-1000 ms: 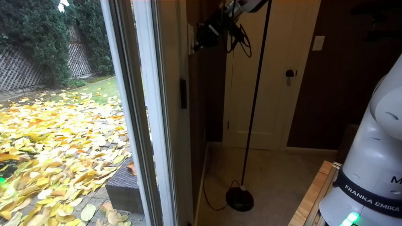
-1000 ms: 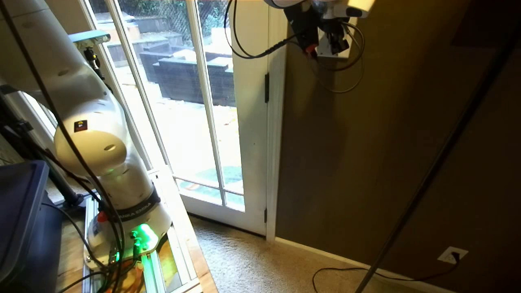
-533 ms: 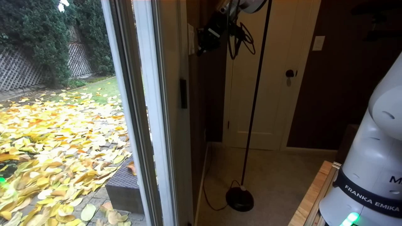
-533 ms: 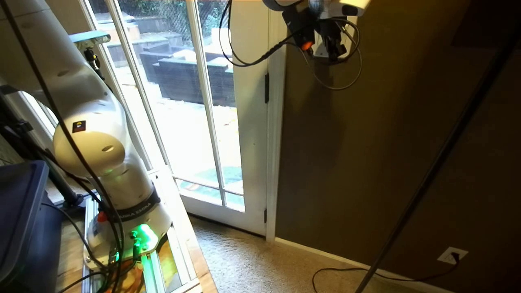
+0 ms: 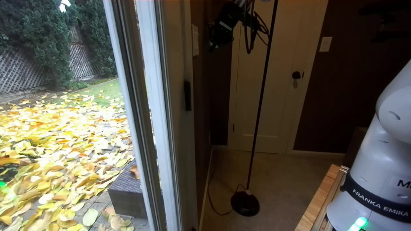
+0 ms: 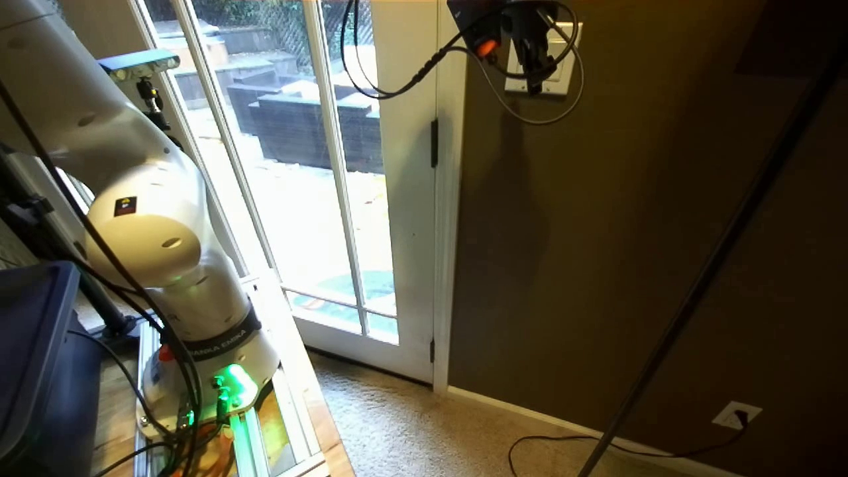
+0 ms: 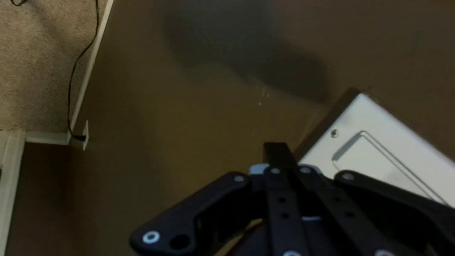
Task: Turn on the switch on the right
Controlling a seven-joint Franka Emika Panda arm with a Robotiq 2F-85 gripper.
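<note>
A white wall switch plate (image 6: pixel 560 85) is on the brown wall beside the glass door. It shows edge-on in an exterior view (image 5: pixel 195 40). In the wrist view the plate (image 7: pixel 419 149) is at the right, with a wide flat rocker (image 7: pixel 376 160) partly covered by my gripper. Whether the rocker is on or off cannot be told. My gripper (image 7: pixel 280 154) is shut, its dark fingertips together, with nothing distinct between them. In an exterior view the gripper (image 6: pixel 534 85) overlaps the plate's middle. In an exterior view the gripper (image 5: pixel 212 48) stands apart from the wall and plate.
A floor lamp pole (image 5: pixel 261 96) with a round base (image 5: pixel 245 203) stands near the wall. A glass door (image 6: pixel 414 199) adjoins the wall. Cables (image 6: pixel 411 86) hang from the wrist. An outlet (image 6: pixel 737 416) is low down. Another switch plate (image 5: pixel 325 44) is by the far door.
My gripper has backed away from the wall and plate, and the arm has risen a little. More of the plate shows now. The gripper looks shut throughout.
</note>
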